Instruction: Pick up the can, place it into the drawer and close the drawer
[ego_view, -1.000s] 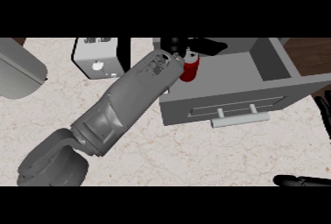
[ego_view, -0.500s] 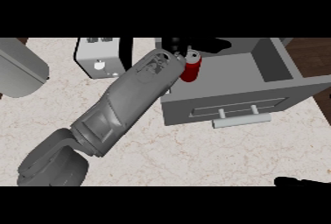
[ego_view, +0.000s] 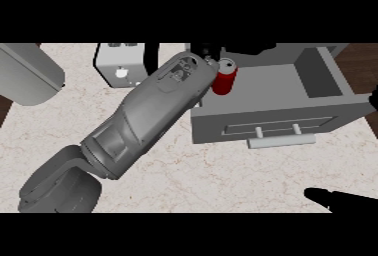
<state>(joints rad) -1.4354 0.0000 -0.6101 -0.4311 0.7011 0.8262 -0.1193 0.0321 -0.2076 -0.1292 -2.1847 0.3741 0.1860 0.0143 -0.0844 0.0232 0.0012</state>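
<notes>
Grey forearm (ego_view: 148, 117) (smooth panels), black fingers (ego_view: 334, 198)

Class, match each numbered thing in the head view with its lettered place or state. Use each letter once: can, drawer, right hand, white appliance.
Things:
1. can
2. drawer
3. right hand
4. white appliance

Places and states:
A. black, at the view's lower right corner
B. red, upright, at the drawer's left end
C. on the counter's far side, left of the can
D. grey, pulled open, bar handle on its front

Pairs: 1-B, 2-D, 3-A, 4-C
</notes>
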